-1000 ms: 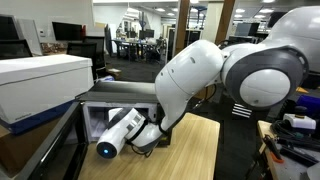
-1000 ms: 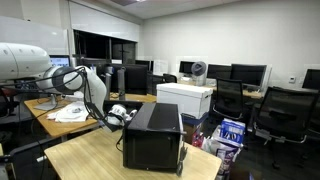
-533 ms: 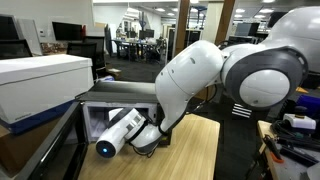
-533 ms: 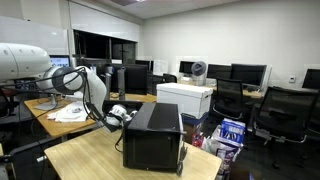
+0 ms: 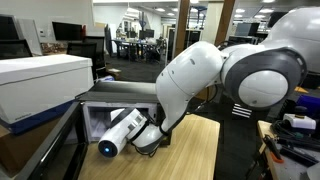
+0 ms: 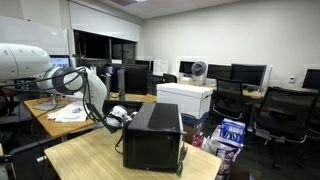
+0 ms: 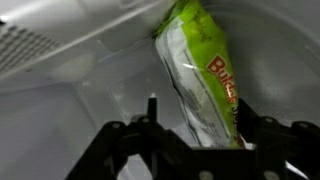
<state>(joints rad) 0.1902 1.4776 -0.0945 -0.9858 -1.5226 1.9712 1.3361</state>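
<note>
The arm [image 5: 128, 128] is reaching into the open microwave [image 6: 152, 135], which is sitting by an edge of the table [image 6: 88, 156], near a far corner. In the wrist view the gripper [image 7: 188, 128] is standing wide inside the white cavity. A green bag [image 7: 195, 70] is lying tilted on the round glass plate, its lower end dipping between the fingers. Whether they are touching it is unclear.
</note>
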